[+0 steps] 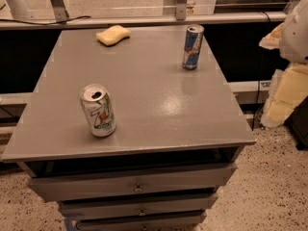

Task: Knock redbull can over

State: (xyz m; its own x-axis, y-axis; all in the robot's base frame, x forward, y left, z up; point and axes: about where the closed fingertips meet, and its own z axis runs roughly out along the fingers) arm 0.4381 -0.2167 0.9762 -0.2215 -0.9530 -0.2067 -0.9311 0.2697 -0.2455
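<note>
Redbull can [193, 46] upright on surface [144, 100]; pincer in view at right edge, open; approach pending, sideways shove next.

The light is dim and warm. The gripper [294, 30], at the upper right edge, shows as a pale, washed-out shape. Left of and below it, overhead light leaves a broad soft glare on the table top [163, 105], where the redbull can [192, 47] throws a faint reflection.

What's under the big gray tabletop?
Under the tabletop sit three stacked drawers with small knobs. Their fronts hide whatever is inside. The gripper is in view at the right edge.
</note>
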